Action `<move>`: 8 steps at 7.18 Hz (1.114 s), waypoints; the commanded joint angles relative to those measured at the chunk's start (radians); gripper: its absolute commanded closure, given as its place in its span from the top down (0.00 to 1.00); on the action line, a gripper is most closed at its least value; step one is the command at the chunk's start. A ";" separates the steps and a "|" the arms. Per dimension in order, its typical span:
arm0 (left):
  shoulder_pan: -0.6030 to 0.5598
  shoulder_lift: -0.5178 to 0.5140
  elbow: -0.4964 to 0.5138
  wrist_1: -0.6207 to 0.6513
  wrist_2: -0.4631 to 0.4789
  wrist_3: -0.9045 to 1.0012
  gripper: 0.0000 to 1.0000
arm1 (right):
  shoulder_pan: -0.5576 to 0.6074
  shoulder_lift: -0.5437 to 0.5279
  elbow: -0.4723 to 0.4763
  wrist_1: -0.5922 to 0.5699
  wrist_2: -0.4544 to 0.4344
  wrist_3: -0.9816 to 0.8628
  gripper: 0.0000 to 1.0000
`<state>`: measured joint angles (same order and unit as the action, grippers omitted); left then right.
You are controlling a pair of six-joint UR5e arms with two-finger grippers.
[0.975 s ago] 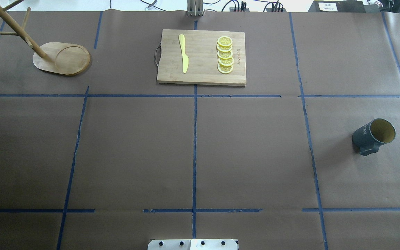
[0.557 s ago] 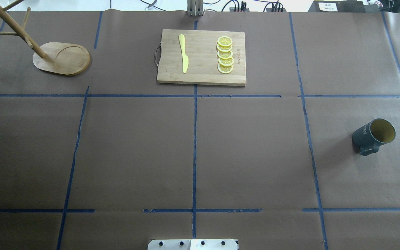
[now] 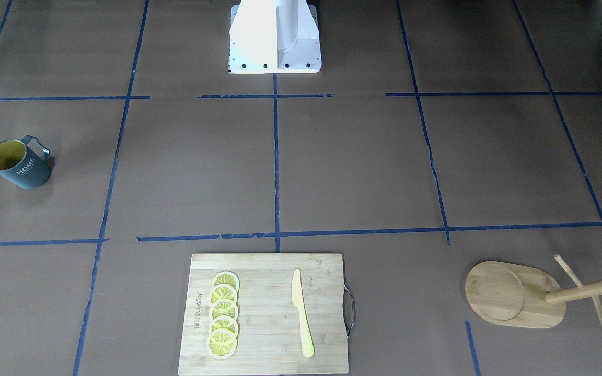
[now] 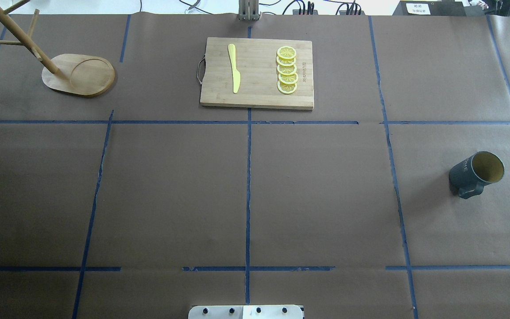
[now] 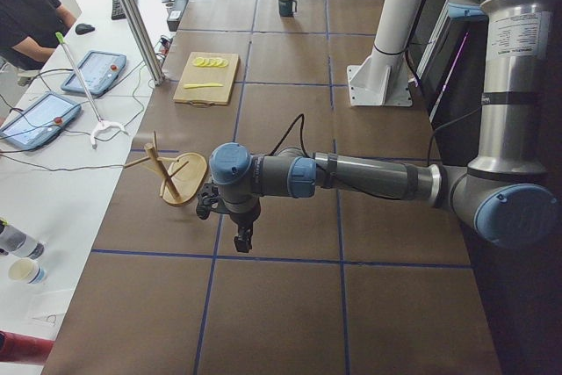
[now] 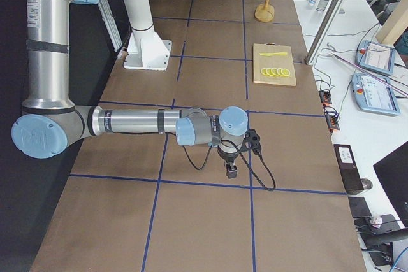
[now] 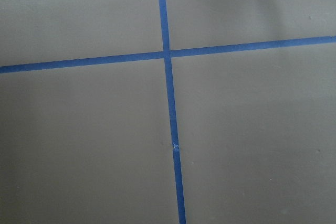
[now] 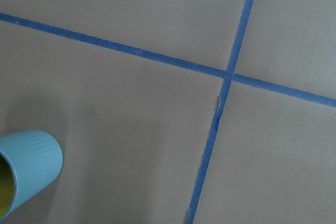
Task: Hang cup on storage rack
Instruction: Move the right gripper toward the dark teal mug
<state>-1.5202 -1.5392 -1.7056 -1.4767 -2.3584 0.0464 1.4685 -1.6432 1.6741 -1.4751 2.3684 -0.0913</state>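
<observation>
on right side, cup (image 4: pixel 475 175) upright, handle toward robot base (image 4: pixel 246 311)

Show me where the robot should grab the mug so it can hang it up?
Probably the rim of the cup, from above, on the side away from its handle. It stands upright with its mouth open, and the handle, facing the robot, is left free for a peg of the storage rack.
</observation>
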 commanded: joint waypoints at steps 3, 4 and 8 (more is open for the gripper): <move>0.003 -0.001 0.003 -0.001 -0.002 0.000 1.00 | -0.143 -0.003 0.058 0.169 0.015 0.383 0.97; 0.003 -0.001 0.006 -0.001 -0.002 0.000 1.00 | -0.216 -0.001 0.109 0.177 -0.009 0.492 0.97; 0.006 -0.012 0.012 -0.004 0.002 0.000 1.00 | -0.373 -0.079 0.133 0.277 -0.090 0.614 0.94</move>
<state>-1.5152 -1.5473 -1.6942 -1.4801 -2.3567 0.0460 1.1192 -1.6928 1.8200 -1.2428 2.2969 0.5128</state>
